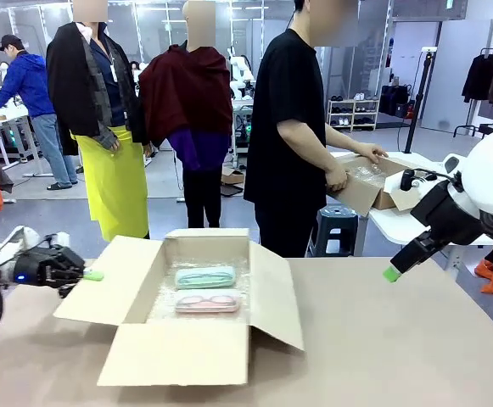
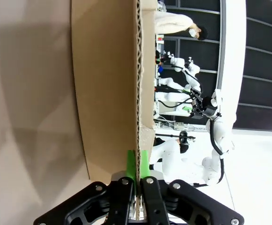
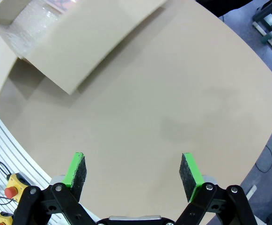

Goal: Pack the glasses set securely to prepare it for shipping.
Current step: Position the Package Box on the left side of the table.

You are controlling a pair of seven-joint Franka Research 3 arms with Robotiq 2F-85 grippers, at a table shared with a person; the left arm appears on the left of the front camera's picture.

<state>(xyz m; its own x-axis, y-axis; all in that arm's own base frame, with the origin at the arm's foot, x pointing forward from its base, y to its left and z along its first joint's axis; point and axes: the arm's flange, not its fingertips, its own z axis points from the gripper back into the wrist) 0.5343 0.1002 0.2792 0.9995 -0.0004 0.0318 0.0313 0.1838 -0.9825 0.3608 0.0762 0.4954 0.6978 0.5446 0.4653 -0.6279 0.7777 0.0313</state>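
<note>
An open brown cardboard box (image 1: 178,352) stands on the table with its flaps spread out. Inside it, on bubble wrap (image 1: 163,301), lie the glasses set: a mint green case (image 1: 205,276) and, nearer to me, a pale pink case (image 1: 207,303). My left gripper (image 1: 93,275) is shut on the outer edge of the box's left flap (image 1: 110,288). In the left wrist view the green pads (image 2: 131,164) pinch the corrugated edge of that flap (image 2: 107,84). My right gripper (image 1: 391,274) hangs open above the bare table to the right of the box, its pads (image 3: 77,168) wide apart with nothing between them.
The box's right flap (image 1: 276,292) slopes out toward my right arm, and shows too in the right wrist view (image 3: 93,37). At the far side a person (image 1: 293,136) handles another cardboard box (image 1: 366,193) on a side table. A stool (image 1: 338,225) stands behind the table.
</note>
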